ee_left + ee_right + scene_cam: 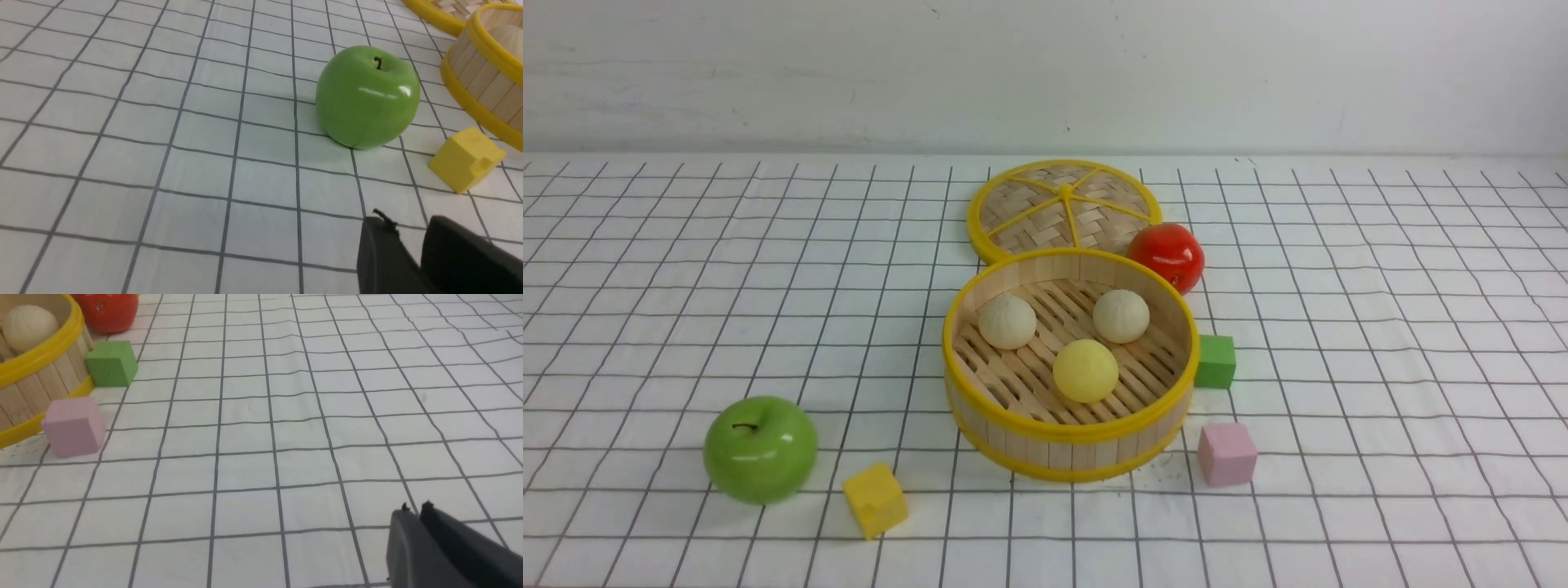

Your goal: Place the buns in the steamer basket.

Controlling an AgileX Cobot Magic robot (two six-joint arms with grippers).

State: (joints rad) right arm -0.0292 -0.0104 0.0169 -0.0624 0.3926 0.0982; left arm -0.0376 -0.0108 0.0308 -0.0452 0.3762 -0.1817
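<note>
The steamer basket (1068, 430) stands at the middle of the table. All three buns lie on its slatted floor: two cream buns (1007, 321) (1121, 315) at the back and a pale yellow bun (1085, 371) in front. Neither gripper shows in the front view. In the left wrist view my left gripper (406, 220) hangs empty over bare cloth, its tips a narrow gap apart, short of the basket (482, 81). In the right wrist view my right gripper (416, 507) is shut and empty, well away from the basket (45, 355) and a cream bun (28, 324).
The woven lid (1063, 208) lies flat behind the basket, with a red tomato (1166, 256) beside it. A green cube (1215, 361) and a pink cube (1226, 454) sit right of the basket. A green apple (760, 449) and a yellow cube (875, 499) sit at front left.
</note>
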